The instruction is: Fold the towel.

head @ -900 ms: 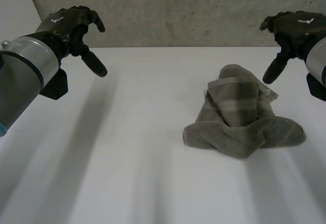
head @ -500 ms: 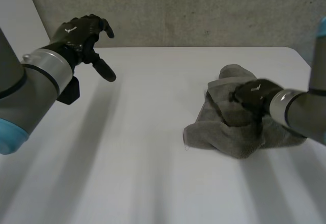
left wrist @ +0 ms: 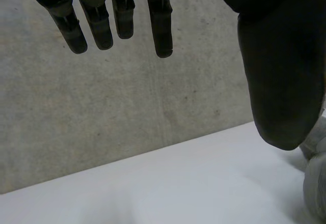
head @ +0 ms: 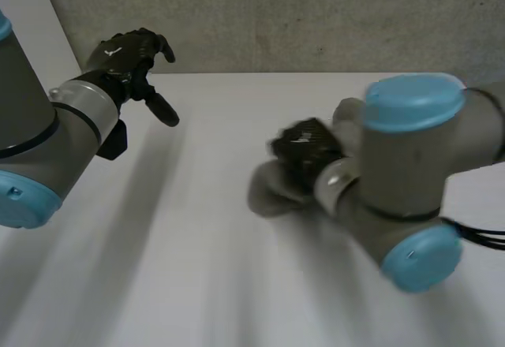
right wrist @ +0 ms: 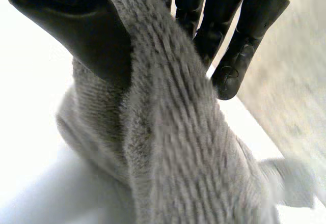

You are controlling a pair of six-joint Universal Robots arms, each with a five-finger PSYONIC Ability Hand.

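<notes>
The grey towel (head: 272,189) is bunched near the middle of the white table (head: 197,268), and my right hand (head: 304,146) is on it. In the right wrist view a thick fold of the towel (right wrist: 168,132) runs between my thumb (right wrist: 86,35) and fingers (right wrist: 239,46), which pinch it. My right arm (head: 402,189) crosses in front and hides most of the cloth. My left hand (head: 130,55) hovers above the table's far left with straight, spread fingers (left wrist: 102,20) and nothing in it. A bit of towel (left wrist: 316,183) shows well beyond its thumb in the left wrist view.
A grey concrete wall (head: 276,16) runs behind the table's far edge. Bare white tabletop lies in front of and to the left of the towel.
My right hand came down from above the far right onto the towel, closed on a fold, and has dragged the cloth leftward. The left hand has barely moved.
</notes>
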